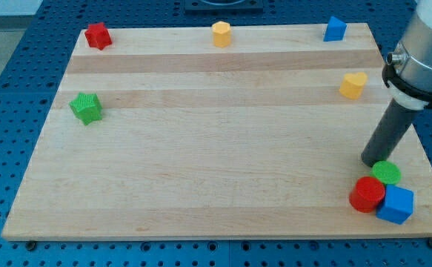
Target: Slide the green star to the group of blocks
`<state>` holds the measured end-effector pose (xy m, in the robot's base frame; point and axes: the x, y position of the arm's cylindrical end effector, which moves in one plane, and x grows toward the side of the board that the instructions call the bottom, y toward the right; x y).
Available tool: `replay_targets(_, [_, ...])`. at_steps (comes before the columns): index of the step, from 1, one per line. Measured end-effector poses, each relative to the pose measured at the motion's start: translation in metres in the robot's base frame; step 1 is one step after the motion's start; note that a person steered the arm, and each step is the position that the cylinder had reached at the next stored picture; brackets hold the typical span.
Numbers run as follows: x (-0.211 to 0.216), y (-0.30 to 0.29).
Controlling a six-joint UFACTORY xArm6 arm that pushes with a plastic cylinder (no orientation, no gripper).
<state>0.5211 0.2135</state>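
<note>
The pale wooden worktop (216, 148) carries eight small plastic blocks and no containers. The green star-shaped block (87, 107) lies near the view's left edge, in the upper half of the board, standing alone. The dark rod of the arm comes down at the view's right, and my tip (371, 162) rests on the wood just above and to the left of a group of three blocks in the view's bottom right corner: a green round block (387, 173), a red cylinder (367, 194) and a blue cube (396, 204), all packed close together. The tip is just beside the green round block and well apart from the green star, with almost the whole width of the board between them. There is no pincer on this arm, only the rod, so nothing is gripped. Along the view's top edge sit a red star-like block (97, 35), a yellow hexagonal block (221, 34) and a blue angular block (335, 29); a yellow heart-like block (353, 84) lies at the right, below the blue one.
</note>
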Motion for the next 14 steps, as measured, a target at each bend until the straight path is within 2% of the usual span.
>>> replay_targets(1, [-0.010,-0.002])
replay_targets(2, [-0.015,-0.076])
replay_targets(4, [-0.001,-0.366])
replay_targets(5, [-0.030,-0.496])
replay_targets(6, [-0.063,-0.518])
replay_targets(7, [-0.120,-0.508])
replay_targets(8, [-0.151,-0.490])
replay_targets(10, [-0.118,-0.478])
replay_targets(12, [-0.081,-0.405])
replay_targets(14, [-0.091,-0.313])
